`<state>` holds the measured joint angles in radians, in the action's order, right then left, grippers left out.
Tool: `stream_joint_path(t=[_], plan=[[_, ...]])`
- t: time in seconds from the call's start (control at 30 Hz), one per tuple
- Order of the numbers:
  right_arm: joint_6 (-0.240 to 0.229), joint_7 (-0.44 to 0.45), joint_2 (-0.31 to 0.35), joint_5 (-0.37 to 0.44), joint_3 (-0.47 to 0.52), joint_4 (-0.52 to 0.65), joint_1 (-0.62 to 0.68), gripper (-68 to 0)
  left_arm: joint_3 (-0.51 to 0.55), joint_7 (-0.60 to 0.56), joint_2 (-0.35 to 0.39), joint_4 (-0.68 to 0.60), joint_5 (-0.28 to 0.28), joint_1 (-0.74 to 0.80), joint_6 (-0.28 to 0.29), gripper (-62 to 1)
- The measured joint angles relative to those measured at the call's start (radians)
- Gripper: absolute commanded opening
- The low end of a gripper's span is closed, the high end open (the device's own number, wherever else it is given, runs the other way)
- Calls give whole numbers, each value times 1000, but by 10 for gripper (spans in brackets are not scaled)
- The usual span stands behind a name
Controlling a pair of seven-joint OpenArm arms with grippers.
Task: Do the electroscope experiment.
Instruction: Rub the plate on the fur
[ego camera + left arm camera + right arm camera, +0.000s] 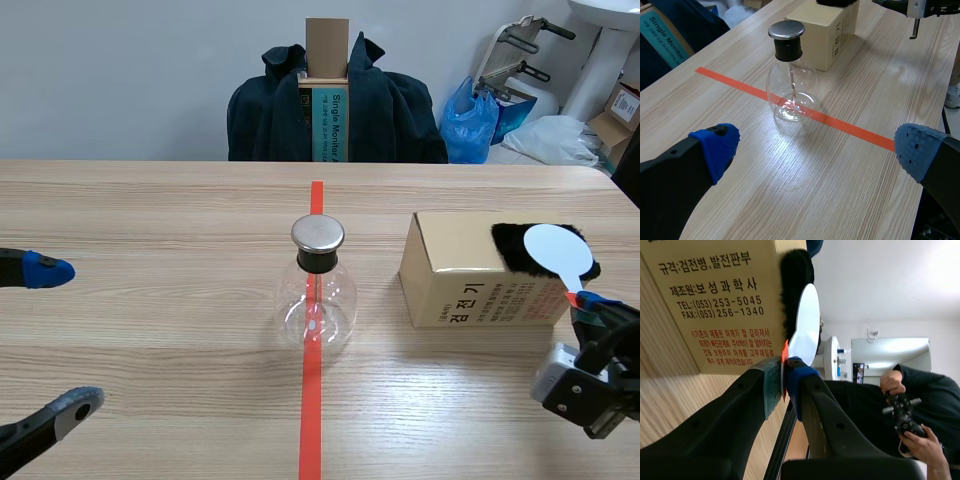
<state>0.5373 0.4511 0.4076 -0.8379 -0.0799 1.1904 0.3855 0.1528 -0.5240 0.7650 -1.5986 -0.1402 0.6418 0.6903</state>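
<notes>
Electroscope flask (317, 290) mid-table, box (455, 285) to its right, fur (508, 248) atop box, paddle (556, 250) beside fur

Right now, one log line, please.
left gripper open | right gripper shut on white paddle, by black fur on box | flask on tape

Flask (316, 305): clear glass, shining glossily; cap (318, 233) gleaming as brushed metal. Counter (150, 330): matt wood grain. Box (450, 262), right: matt cardboard, carrying shaggy black fur (510, 248). Disc (555, 248): smooth, white.

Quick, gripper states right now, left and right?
Left gripper: open, holding nothing.
Right gripper: closed on the white paddle.
</notes>
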Motion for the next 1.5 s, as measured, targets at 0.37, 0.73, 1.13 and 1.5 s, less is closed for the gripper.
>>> stream_joint_path(t=[0.37,0.73,1.13,1.5], plan=[[0,-90,8,-21,2,4,0,-667,0,4,0,0,0,-5,0,14],[-23,21,18,-27,21,5,-2,-667,0,20,-16,0,0,-5,0,14],[-35,139,11,-40,16,8,-5,-667,0,19,-28,0,0,-5,0,14],[-21,-20,-2,-58,-1,14,-6,-667,0,19,-28,0,0,-5,0,14]])
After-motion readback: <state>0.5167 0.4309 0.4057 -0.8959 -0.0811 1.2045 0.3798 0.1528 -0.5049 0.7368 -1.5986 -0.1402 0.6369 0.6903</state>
